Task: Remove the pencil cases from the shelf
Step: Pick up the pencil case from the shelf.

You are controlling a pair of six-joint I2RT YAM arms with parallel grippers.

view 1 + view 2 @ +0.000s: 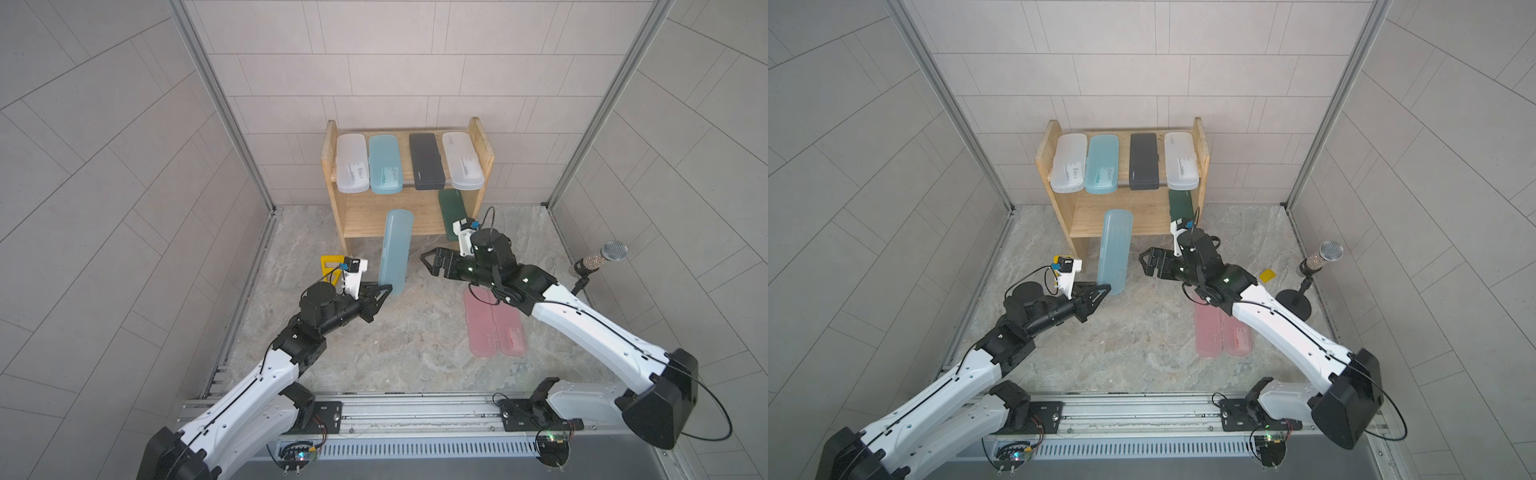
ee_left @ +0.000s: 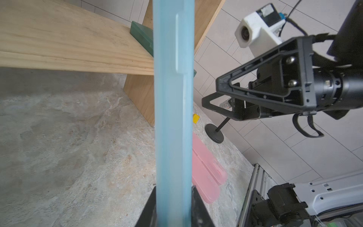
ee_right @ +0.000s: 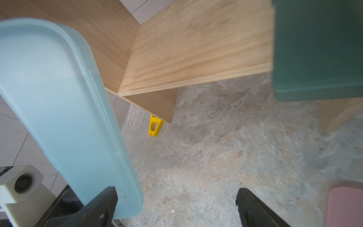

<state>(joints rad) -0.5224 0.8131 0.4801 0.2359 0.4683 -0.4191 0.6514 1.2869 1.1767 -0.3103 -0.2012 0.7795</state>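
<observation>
My left gripper (image 1: pixel 388 289) (image 2: pixel 173 198) is shut on the near end of a light teal pencil case (image 1: pixel 395 251) (image 2: pixel 172 98). In both top views the case's far end overlaps the front of the lower tier of the shelf (image 1: pixel 329 158). On the top tier lie a frosted white case (image 1: pixel 352 163), a teal case (image 1: pixel 385 164), a black case (image 1: pixel 426 167) and another white case (image 1: pixel 462 161). A dark green case (image 1: pixel 451 212) (image 3: pixel 318 49) sticks out of the lower tier. My right gripper (image 1: pixel 427 262) (image 3: pixel 176 196) hangs open and empty beside the held case. Two pink cases (image 1: pixel 494 324) lie on the floor.
A yellow triangular frame (image 1: pixel 330 266) stands by the shelf's left leg. A microphone on a black stand (image 1: pixel 602 257) is at the right wall, with a small yellow piece (image 1: pixel 1266 275) near it. The arms' mounting rail (image 1: pixel 415 411) runs along the front.
</observation>
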